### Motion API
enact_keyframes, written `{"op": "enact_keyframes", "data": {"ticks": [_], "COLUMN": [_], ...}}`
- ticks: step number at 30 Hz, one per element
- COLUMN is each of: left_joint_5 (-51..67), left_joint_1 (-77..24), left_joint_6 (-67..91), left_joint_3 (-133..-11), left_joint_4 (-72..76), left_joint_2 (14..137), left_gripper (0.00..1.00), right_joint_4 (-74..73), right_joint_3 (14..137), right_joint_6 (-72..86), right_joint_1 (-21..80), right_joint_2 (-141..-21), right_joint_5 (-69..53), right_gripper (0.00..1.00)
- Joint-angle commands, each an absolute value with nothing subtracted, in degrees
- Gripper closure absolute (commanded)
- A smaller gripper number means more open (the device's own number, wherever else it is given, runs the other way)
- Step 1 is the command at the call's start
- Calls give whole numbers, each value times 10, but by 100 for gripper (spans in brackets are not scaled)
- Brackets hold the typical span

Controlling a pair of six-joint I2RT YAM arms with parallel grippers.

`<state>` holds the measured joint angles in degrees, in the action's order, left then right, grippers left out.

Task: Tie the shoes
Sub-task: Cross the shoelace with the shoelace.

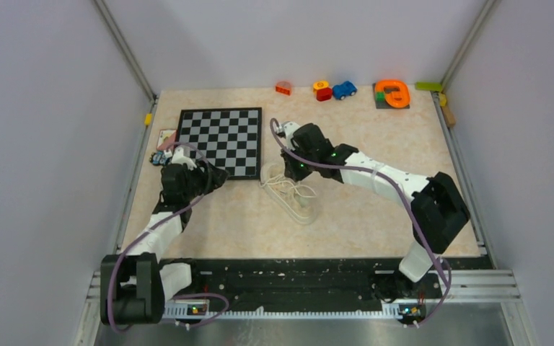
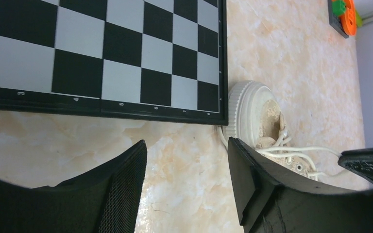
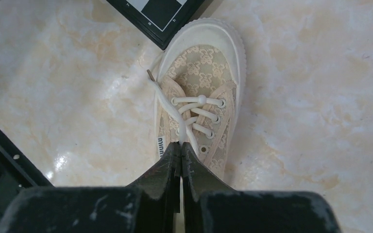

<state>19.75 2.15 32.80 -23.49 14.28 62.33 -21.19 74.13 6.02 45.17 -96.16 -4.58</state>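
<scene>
Beside the chessboard's near right corner, the sneaker lies on the table, toe close against the board's frame. It is judged light and soft, liable to slide under a tug. The right fingers are pressed shut on a limp lace above the eyelets. The left fingers gape wide, empty. Open room lies to the right.

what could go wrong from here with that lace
1. The right gripper pinches the lace only at its very tips, so a pull may slip it free.
2. Nothing pins the shoe: the left gripper hangs open apart from it, so pulling may drag or tip it.
3. Its toe sits by the chessboard corner and could shove the board.
</scene>
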Motion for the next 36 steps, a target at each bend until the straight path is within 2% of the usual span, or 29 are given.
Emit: {"op": "enact_keyframes", "data": {"ticks": [1,7,11,19,23,28,33,34,35,36], "left_joint_5": [252,253,257,257,247,211,206,211,215,220], "left_joint_1": [17,5,-10,-57,-79,-124,-159,-162,-166,-169], "left_joint_6": [317,310,303,276,260,230,200,196,193,190], "left_joint_3": [-236,-236,-238,-257,-266,-284,-303,-308,-312,-317], "left_joint_4": [203,209,215,212,202,173,165,164,163,163], "left_joint_2": [639,638,641,662,667,668,681,687,695,702], "left_gripper": [34,34,34,34,34,34,34,34,34,34], "right_joint_4": [-130,-20,67,88,37,-53,-24,-18,-16,-7], "right_joint_3": [716,633,551,462,455,461,424,419,417,415], "right_joint_6": [161,272,361,454,464,462,403,387,368,345], "right_joint_1": [416,358,313,302,302,302,301,302,301,301], "right_joint_2": [-931,-898,-862,-809,-791,-745,-682,-673,-667,-663], "right_joint_5": [-114,-178,-167,-17,61,161,180,169,152,125], "right_gripper": [100,100,100,100,100,89,78,70,57,49]}}
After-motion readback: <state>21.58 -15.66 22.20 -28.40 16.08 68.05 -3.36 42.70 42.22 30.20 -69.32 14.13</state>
